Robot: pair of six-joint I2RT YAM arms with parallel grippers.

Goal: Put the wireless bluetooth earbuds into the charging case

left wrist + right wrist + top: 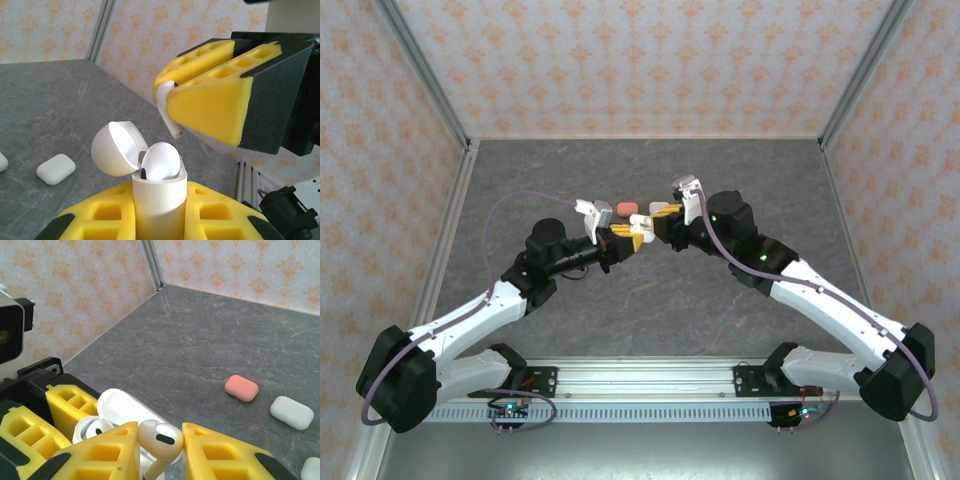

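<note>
My left gripper is shut on an upright white charging case with its lid swung open. One white earbud sits in the case. Just above it, my right gripper is shut on a second white earbud. Seen from the left wrist, that earbud's stem points down at the open case with a small gap left. From above, both grippers meet over the middle of the table.
Shut cases lie on the grey table behind the grippers: a salmon-pink case, a white case beside it and another white case further right. Patterned walls close in the table on three sides.
</note>
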